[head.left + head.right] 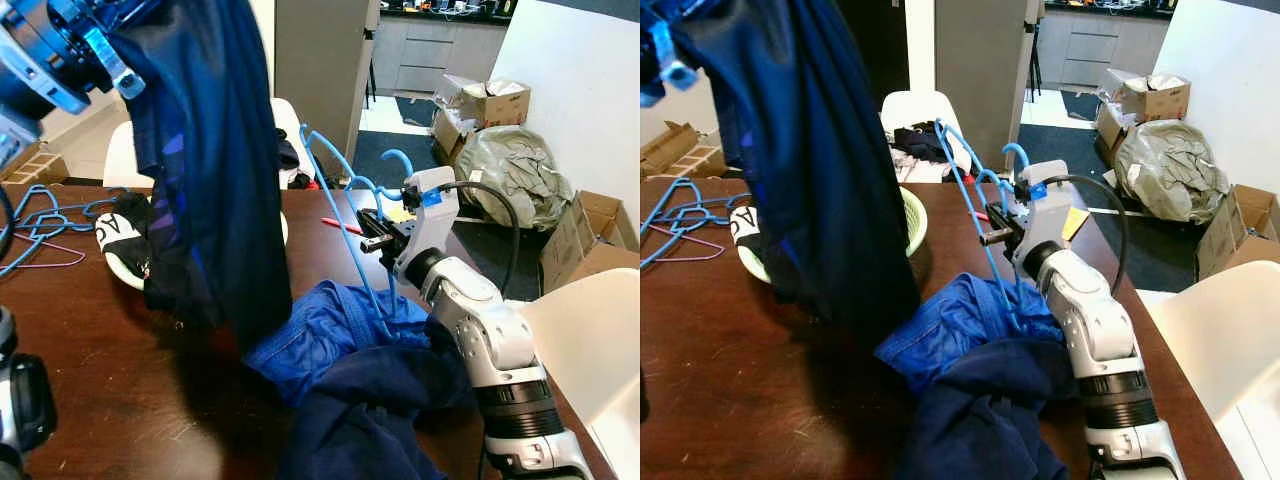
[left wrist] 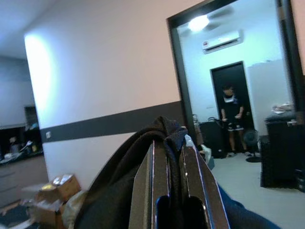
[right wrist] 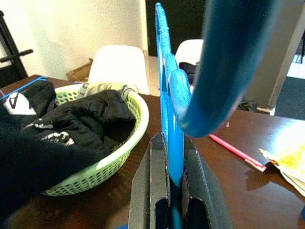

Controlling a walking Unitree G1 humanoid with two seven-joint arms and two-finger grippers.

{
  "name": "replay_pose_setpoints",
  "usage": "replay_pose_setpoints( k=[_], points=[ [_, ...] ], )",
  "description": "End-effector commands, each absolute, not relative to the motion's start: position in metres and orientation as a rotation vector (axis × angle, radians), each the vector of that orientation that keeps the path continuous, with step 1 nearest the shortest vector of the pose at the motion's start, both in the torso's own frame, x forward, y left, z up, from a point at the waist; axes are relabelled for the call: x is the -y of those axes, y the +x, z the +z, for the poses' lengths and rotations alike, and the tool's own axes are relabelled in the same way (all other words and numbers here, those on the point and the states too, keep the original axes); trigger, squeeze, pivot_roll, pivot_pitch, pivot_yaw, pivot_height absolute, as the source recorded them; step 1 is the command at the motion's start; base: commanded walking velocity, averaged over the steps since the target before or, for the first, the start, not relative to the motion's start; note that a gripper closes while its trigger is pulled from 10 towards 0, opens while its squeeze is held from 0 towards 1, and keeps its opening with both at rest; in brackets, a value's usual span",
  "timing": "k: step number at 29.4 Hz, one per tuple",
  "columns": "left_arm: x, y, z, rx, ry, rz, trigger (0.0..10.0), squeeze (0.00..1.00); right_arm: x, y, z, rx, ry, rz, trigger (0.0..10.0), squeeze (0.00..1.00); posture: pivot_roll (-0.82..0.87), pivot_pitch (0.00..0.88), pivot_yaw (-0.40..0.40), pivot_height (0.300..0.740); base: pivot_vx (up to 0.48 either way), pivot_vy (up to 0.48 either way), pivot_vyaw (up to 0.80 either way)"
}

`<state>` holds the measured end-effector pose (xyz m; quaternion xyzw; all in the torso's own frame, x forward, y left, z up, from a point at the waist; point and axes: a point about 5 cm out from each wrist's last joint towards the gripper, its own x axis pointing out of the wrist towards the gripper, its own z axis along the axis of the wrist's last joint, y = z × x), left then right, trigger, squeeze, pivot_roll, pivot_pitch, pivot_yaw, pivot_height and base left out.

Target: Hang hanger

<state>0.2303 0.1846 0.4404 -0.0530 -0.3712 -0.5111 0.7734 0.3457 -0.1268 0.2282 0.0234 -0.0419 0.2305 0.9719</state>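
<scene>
**Holding hanger and garment apart above the counter**

Gripping the thin blue plastic hanger (image 1: pixel 345 215) by its wire-like frame, the right pincer (image 1: pixel 378 240) has its two black fingers (image 3: pixel 153 191) closed tight on it; the hanger stands nearly upright above the dark brown wooden counter (image 1: pixel 110 370), its lower end dipping into the crumpled bright-blue garment (image 1: pixel 330 335) lying there. The left pincer (image 2: pixel 167 143) is raised high at the robot's left, clamped on the top edge of a long dark navy garment (image 1: pixel 205 160) that hangs down to the counter. Behind that cloth sits a pale green mesh basket (image 3: pixel 121 143) of black clothes, with a tangle of spare blue wire hangers (image 1: pixel 45 220) farther left and a red pen (image 1: pixel 340 225) near the hanger.

Judging from this, the risk is snagging: the hanger's low end could catch the blue garment and drag it along. The thin frame might also twist in the fingers, and the navy cloth could slip free.
</scene>
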Motion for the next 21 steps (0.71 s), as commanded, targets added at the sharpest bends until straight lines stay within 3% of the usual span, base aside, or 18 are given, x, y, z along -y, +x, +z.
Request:
replay_pose_setpoints(
  k=[1, 10, 12, 16, 18, 20, 21],
  points=[
    [-0.186, 0.220, 0.443, 0.840, -0.135, -1.153, 0.0, 0.00, 0.129, 0.348, 0.231, 0.099, 0.051, 0.458, 10.0, 0.00, 0.11, 0.000, -0.063, 0.740, 0.000, 0.000, 0.00],
    [-0.221, 0.194, 0.482, 0.981, -0.093, -1.032, 0.0, 0.00, 0.129, 0.349, 0.231, 0.103, 0.051, 0.466, 10.0, 0.00, 0.11, 0.000, -0.058, 0.740, 0.000, 0.000, 0.00],
    [-0.231, 0.198, 0.476, 0.860, 0.054, -0.858, 0.0, 0.00, 0.129, 0.349, 0.230, 0.101, 0.049, 0.471, 10.0, 0.00, 0.11, 0.000, -0.058, 0.740, 0.000, 0.000, 0.00],
    [-0.233, 0.200, 0.472, 0.826, 0.089, -0.817, 0.0, 0.00, 0.129, 0.349, 0.230, 0.100, 0.048, 0.473, 10.0, 0.00, 0.11, 0.000, -0.058, 0.740, 0.000, 0.000, 0.00],
    [-0.249, 0.207, 0.465, 0.750, 0.177, -0.645, 0.0, 0.00, 0.130, 0.348, 0.229, 0.095, 0.042, 0.481, 10.0, 0.00, 0.11, 0.000, -0.062, 0.740, 0.000, 0.000, 0.00],
    [-0.249, 0.207, 0.465, 0.750, 0.177, -0.645, 0.0, 0.00, 0.130, 0.348, 0.229, 0.095, 0.042, 0.481, 10.0, 0.00, 0.11, 0.000, -0.062, 0.740, 0.000, 0.000, 0.00],
    [-0.259, 0.208, 0.464, 0.725, 0.212, -0.565, 0.0, 0.00, 0.130, 0.348, 0.229, 0.094, 0.040, 0.484, 10.0, 0.00, 0.11, 0.000, -0.065, 0.740, 0.000, 0.000, 0.00]
  ],
)
